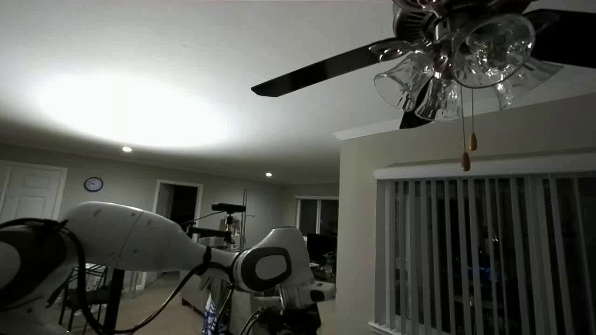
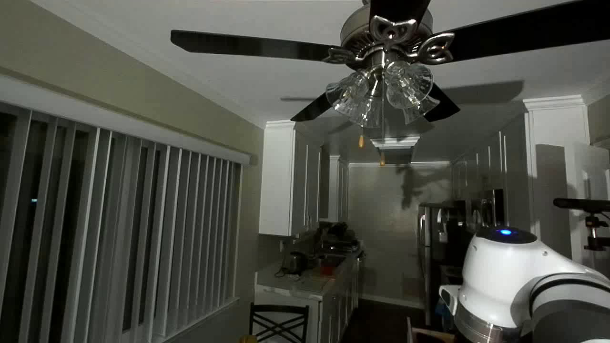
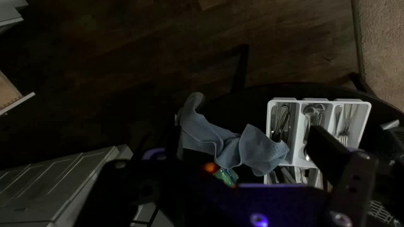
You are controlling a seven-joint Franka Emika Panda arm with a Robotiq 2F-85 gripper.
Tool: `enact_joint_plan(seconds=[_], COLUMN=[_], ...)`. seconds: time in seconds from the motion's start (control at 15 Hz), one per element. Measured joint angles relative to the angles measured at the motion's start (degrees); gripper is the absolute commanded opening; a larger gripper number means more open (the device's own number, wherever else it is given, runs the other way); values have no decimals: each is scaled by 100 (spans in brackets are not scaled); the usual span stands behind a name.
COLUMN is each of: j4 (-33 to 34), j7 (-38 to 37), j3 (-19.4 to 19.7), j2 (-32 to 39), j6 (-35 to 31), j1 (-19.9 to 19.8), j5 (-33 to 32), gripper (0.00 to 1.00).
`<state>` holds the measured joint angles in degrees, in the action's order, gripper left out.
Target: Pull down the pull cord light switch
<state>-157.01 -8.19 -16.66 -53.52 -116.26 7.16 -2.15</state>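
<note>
The pull cord light switch (image 1: pixel 465 161) is a long thin cord hanging from the ceiling fan and ending in a small reddish-brown knob. The knob also shows in an exterior view (image 2: pixel 382 159), hanging lower than the shorter cord's paler knob (image 1: pixel 473 141). My gripper (image 3: pixel 244 129) is open, its dark fingers wide apart with nothing between them. It points down over a dark table, well below and away from the cord. In an exterior view, only its dark upper part shows at the bottom edge. The cord is out of the wrist view.
The ceiling fan (image 1: pixel 321 67) has dark blades and clear glass shades (image 1: pixel 440 97) around the cords. Vertical blinds (image 1: pixel 433 246) cover the window. Below the gripper lie a blue-grey cloth (image 3: pixel 230 145) and a white cutlery tray (image 3: pixel 295 135).
</note>
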Motion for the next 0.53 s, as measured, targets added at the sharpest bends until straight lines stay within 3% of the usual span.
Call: enact_joint_plan(seconds=[0.53], j4=[10], j7=[0], j3=[4], j2=[3], j6=[-77], j1=[-2], j5=[-15], gripper=[100])
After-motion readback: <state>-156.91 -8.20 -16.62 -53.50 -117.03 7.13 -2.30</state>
